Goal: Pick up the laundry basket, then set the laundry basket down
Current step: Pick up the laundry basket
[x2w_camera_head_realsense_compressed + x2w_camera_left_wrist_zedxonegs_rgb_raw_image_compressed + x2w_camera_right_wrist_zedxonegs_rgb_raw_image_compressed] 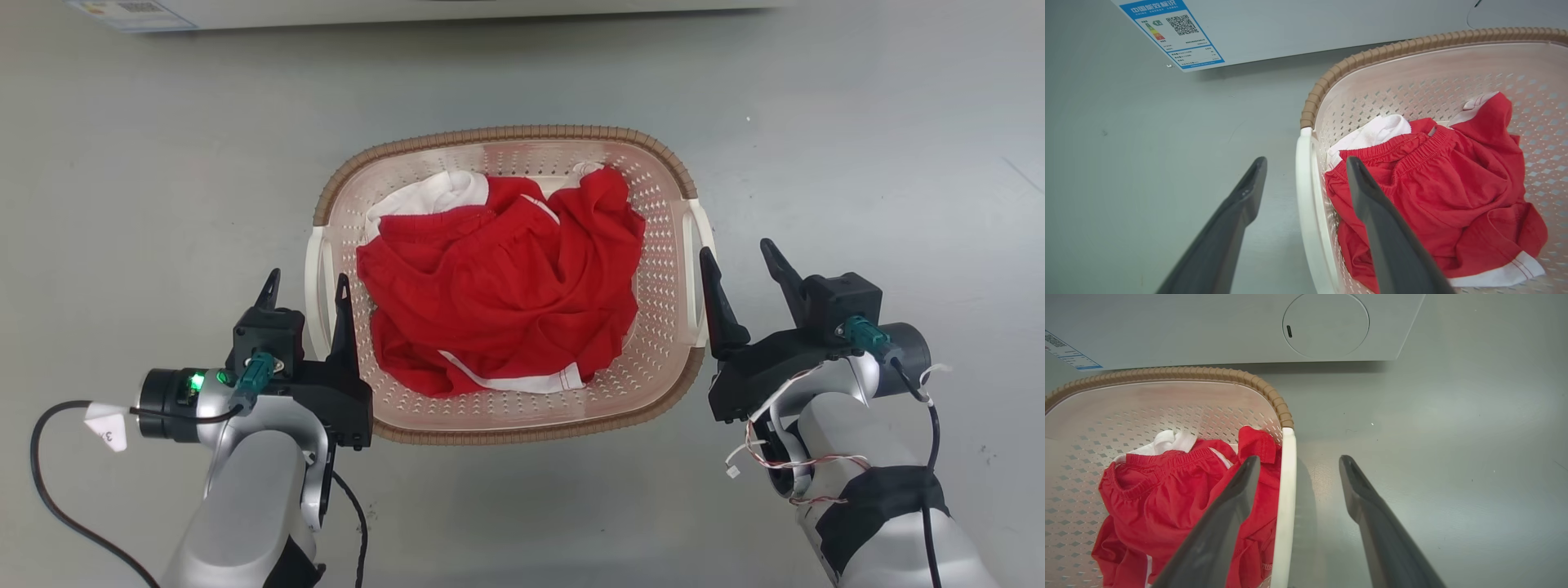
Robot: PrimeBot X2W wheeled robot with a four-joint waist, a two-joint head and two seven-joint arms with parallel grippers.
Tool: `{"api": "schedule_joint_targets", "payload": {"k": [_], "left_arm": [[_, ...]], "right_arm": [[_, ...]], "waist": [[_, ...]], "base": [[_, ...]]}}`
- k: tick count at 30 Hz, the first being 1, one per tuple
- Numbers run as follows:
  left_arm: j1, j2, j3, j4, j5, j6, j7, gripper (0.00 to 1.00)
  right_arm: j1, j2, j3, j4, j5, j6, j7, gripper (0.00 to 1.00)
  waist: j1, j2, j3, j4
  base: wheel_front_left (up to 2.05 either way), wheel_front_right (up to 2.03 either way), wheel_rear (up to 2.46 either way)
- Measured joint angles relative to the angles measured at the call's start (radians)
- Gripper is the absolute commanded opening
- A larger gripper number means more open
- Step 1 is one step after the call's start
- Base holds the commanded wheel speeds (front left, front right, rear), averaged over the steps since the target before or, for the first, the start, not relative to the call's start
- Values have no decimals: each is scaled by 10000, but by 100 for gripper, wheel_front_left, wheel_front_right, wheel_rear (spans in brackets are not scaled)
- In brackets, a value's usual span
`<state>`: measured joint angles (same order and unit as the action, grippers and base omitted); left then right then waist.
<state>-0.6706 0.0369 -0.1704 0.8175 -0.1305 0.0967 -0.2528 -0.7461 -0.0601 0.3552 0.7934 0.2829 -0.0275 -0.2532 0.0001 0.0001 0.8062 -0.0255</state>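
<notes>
Now | basket [506,132] on the floor [122,180] by the washer [1229,330] | your left gripper [305,286] and right gripper [735,249] spread, each astride a white handle [1306,212] | light, stiff plastic, likely: clamp both handles, lift level.

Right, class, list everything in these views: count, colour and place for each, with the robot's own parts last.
laundry basket: 1, pink-cream with a brown rim, between the two grippers
red clothing: 1 heap, red, in the basket
white cloth: 1, white, partly under the red heap
washer: 1, white, beyond the basket
label: 1, blue-white, on the washer
floor: 1, grey, underneath
left gripper: 1, dark, open astride left handle
right gripper: 1, dark, open astride right handle
</notes>
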Motion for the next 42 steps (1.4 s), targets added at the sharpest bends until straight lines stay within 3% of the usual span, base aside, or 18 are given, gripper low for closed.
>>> {"api": "schedule_joint_targets", "payload": {"k": [13, 28, 29, 31, 33, 34, 36, 38, 41, 42], "left_arm": [[-576, -42, 128, 1137, -487, -21, 46, 100], [-1222, -63, -454, 2173, -1058, -552, 658, 100], [-1253, -69, -523, 2211, -1095, -623, 717, 96], [-1278, -71, -650, 2316, -1158, -631, 769, 76], [-1328, -88, -769, 2376, -1225, -709, 848, 65], [-1377, -100, -840, 2416, -1248, -709, 915, 60], [-1473, -109, -947, 2468, -1312, -713, 976, 49], [-1521, -123, -1047, 2489, -1421, -717, 1030, 43], [-1592, -134, -1212, 2566, -1651, -754, 1126, 24], [-1613, -127, -1250, 2602, -1682, -765, 1147, 24]], "right_arm": [[-620, -13, 178, 1185, 380, -2, -12, 100], [-1149, -23, 1254, 2109, 1151, -138, 203, 100], [-1156, -25, 1331, 2142, 1185, -165, 249, 100], [-1176, -25, 1480, 2196, 1273, -167, 332, 100], [-1243, -25, 1624, 2232, 1415, -178, 412, 100], [-1273, -27, 1693, 2236, 1486, -178, 426, 91], [-1319, -27, 1833, 2253, 1586, -238, 512, 50], [-1379, -27, 1973, 2270, 1655, -265, 598, 39], [-1482, -31, 2165, 2268, 1812, -343, 688, 18], [-1504, -44, 2220, 2268, 1860, -345, 738, 18]], "waist": [[0, 0, 524, 163], [-1, -2, 742, 339], [0, -2, 757, 345], [0, -1, 784, 355], [0, -2, 808, 361], [0, -2, 820, 365], [0, -2, 842, 371], [0, -2, 860, 378], [0, -1, 877, 386], [0, -2, 879, 387]], "base": [[0, 0, 0], [0, 0, 0], [0, 0, 0], [0, 0, 0], [0, 0, 0], [0, 0, 0], [0, 0, 0], [0, 0, 0], [0, 0, 0], [0, 0, 0]]}}
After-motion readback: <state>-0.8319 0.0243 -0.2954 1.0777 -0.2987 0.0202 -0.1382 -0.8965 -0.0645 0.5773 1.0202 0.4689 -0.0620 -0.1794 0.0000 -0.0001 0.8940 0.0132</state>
